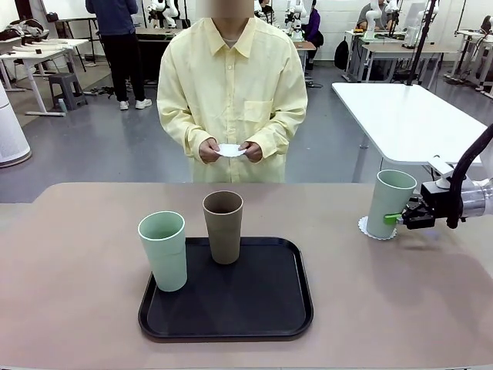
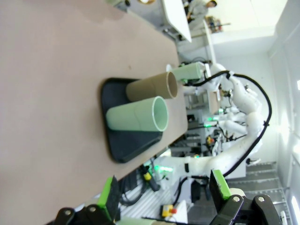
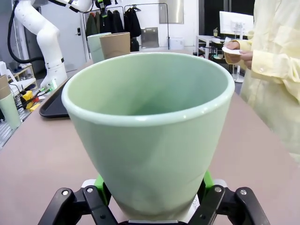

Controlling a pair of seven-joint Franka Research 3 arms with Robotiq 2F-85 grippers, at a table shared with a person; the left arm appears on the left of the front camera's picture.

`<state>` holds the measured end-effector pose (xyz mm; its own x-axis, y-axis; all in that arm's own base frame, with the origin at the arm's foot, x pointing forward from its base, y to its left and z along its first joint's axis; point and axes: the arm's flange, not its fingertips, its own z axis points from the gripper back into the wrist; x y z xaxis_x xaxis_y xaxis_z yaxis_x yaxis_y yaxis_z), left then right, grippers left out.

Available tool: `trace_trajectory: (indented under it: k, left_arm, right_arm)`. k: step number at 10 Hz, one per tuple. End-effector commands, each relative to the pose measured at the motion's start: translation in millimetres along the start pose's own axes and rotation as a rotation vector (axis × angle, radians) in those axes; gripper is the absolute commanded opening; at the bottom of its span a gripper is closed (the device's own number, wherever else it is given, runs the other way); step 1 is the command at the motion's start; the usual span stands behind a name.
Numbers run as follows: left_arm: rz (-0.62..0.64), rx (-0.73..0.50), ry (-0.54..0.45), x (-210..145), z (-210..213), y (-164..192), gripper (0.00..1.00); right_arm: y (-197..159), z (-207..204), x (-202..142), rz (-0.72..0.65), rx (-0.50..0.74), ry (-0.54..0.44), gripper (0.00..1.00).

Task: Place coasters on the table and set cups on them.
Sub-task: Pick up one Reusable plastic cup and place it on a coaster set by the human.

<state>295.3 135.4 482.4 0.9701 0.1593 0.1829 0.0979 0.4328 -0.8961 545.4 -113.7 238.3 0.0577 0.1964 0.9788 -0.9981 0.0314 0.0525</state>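
A pale mint green cup [image 1: 390, 203] [image 3: 150, 122] stands upright on a lacy white coaster [image 1: 368, 229] at the table's [image 1: 77, 231] far right. My right gripper [image 1: 400, 218] [image 3: 152, 187] is shut on its lower part, a green pad on each side. On a black tray [image 1: 226, 308] stand a second mint cup [image 1: 163, 250] [image 2: 136, 115] and a brown cup [image 1: 223, 227] [image 2: 152, 88]. The person at the far side holds another coaster [image 1: 231, 149] [image 3: 232, 49] in both hands. My left gripper [image 2: 164, 192] is open with nothing in it, well back from the tray.
The tray [image 2: 122, 150] lies at the table's middle front, the mint cup at its left edge. Bare tabletop lies left of the tray and between the tray and the right-hand cup. A white table [image 1: 400, 116] stands behind on the right.
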Motion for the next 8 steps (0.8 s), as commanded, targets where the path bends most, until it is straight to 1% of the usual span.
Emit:
trace_trajectory:
  k: [1,8]
  left_arm:
    - [-0.011,-0.016,-0.005,1.3,-0.4,-0.2,1.0]
    - [-0.011,-0.016,-0.005,1.3,-0.4,-0.2,1.0]
  right_arm:
    - [-10.2,2.8,2.8,-0.027,-0.005,-0.032,0.83]
    - [-12.4,3.3,-5.3,-0.058,-0.008,-0.003,0.83]
